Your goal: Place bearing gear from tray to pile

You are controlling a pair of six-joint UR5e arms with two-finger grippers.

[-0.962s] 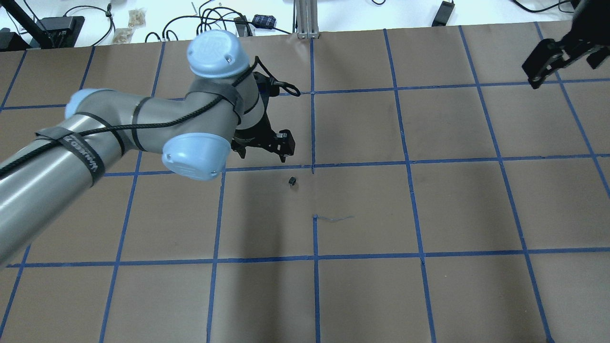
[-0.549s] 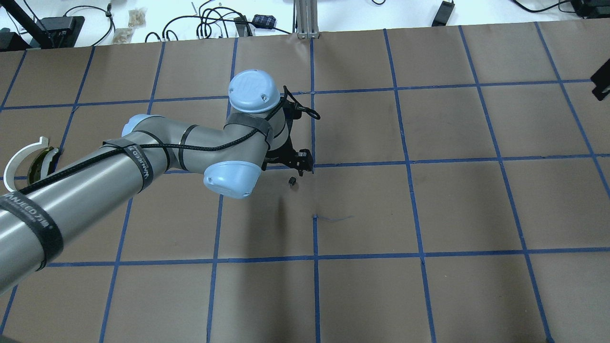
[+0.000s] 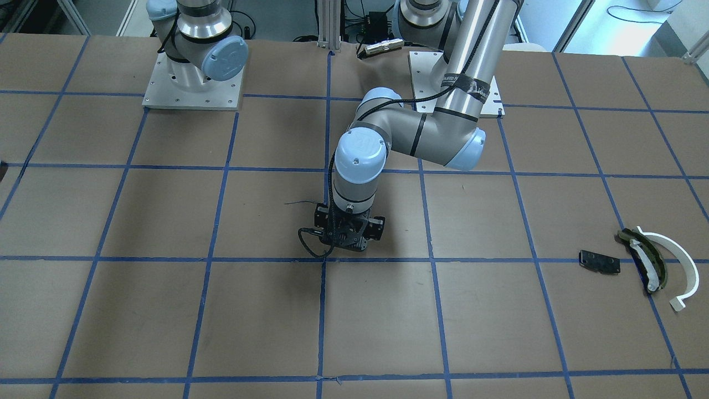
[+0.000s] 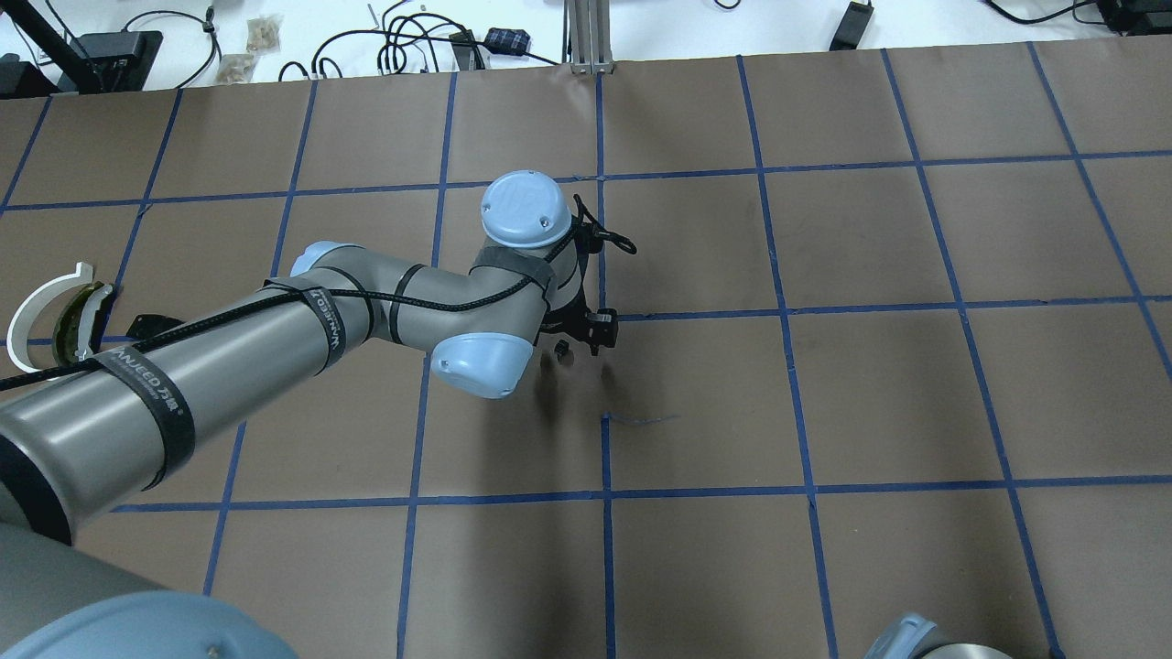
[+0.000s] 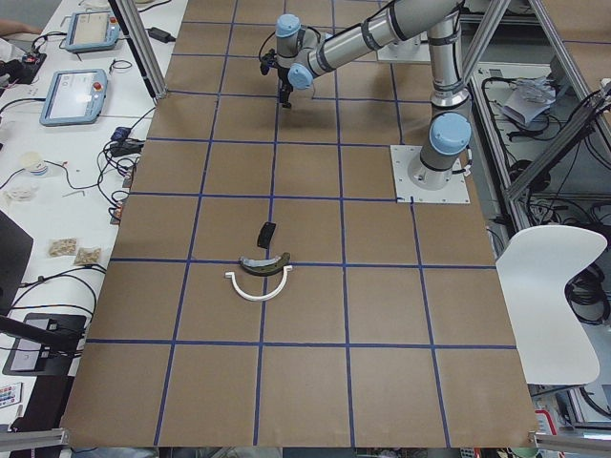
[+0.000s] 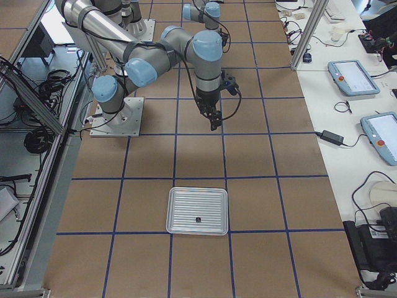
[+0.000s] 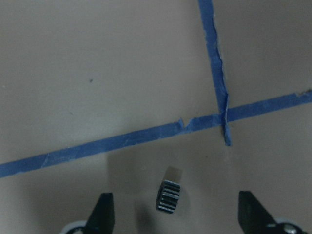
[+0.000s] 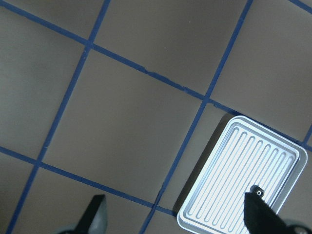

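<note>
A small dark toothed gear [image 7: 169,195] lies on the brown paper near a tape crossing; it also shows in the overhead view [image 4: 560,346]. My left gripper [image 7: 175,217] is open, low over it, with a finger [image 7: 102,212] on each side, not touching. A ribbed metal tray [image 8: 239,165] holds another small gear [image 8: 257,191]. My right gripper [image 8: 178,219] is open and empty, high above the table beside the tray. The pile lies far to my left: a white half-ring [image 3: 673,260], an olive-and-dark curved piece [image 3: 645,257] and a black plate [image 3: 599,261].
The tray [image 6: 197,211] sits towards my right end of the table, outside the overhead view. Blue tape lines grid the brown paper. Cables and small boxes [image 4: 412,41] lie beyond the far edge. My left arm [image 4: 275,339] stretches between the pile and the gear.
My left arm has swung right and lowered, bringing its gripper from behind the gear to around it. My right gripper has moved right, out of the overhead view.
</note>
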